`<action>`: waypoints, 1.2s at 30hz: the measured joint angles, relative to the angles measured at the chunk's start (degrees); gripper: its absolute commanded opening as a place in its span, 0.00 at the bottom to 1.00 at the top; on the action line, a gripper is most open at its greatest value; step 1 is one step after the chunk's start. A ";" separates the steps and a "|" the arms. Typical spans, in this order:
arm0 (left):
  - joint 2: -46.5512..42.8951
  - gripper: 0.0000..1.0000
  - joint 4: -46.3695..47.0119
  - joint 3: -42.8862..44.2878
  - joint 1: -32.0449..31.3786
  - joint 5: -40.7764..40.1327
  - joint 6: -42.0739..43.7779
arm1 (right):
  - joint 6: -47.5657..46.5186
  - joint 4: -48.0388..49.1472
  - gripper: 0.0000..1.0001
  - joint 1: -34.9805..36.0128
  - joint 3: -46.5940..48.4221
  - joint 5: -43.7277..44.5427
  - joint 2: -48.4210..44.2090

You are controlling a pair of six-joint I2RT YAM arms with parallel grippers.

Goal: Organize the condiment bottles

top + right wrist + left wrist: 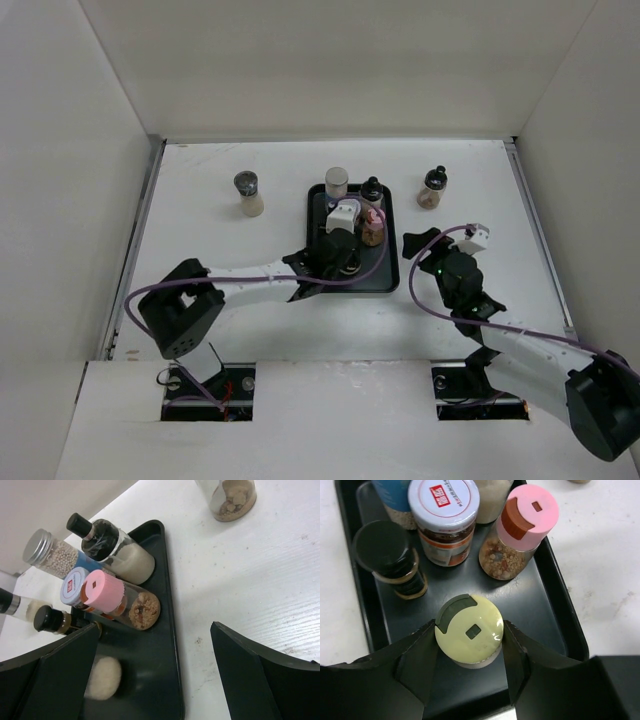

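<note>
**Left wrist view: yellow-capped bottle pinched in the tray**

The left gripper (470, 647) pinches a small bottle with a round pale yellow cap (469, 630), upright in the flat black rectangular tray (555, 615). Beyond it stand a pink-capped glass bottle of brown granules (517, 530), a white-lidded brown jar (443, 515) and a black-capped dark bottle (387, 555). The right gripper (155, 630), jaws spread wide and empty, hangs over the white table (250, 570) just right of the tray. A grey-capped bottle (248, 193) stands outside the tray.

I find the tray (540, 610) smooth black plastic, faintly glossy; the lower-centre bottle (470, 647) carries a shiny pale yellow plastic cap (472, 625).
</note>
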 measured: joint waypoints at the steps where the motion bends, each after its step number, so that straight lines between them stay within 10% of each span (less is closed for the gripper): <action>1: 1.51 0.24 0.66 0.66 0.07 0.24 0.26 | 0.09 -0.02 1.00 -0.02 0.00 0.00 -0.20; 19: 10.16 0.26 5.20 7.21 1.11 -2.05 6.23 | 0.15 0.09 1.00 -0.02 -0.04 -0.02 -0.68; 29: 10.64 0.73 5.49 7.21 0.87 -4.68 7.54 | 0.13 0.04 1.00 -0.02 -0.04 -0.04 0.61; 36: 7.41 0.78 4.31 6.16 -0.28 -4.46 7.58 | 0.13 0.04 1.00 -0.02 -0.04 -0.04 0.57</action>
